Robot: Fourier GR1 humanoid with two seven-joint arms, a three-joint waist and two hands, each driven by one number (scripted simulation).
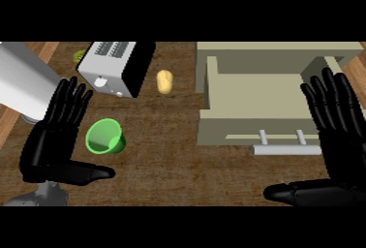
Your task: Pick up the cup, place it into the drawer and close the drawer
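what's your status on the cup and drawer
Left robot hand open beside cup, not holding. Right robot hand open by drawer. Drawer open. Toaster, potato behind cup.

No text, label or number can be read anywhere; the toaster (its knobbed face included) shows none.

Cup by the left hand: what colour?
Bright green plastic cup, standing upright; head view.
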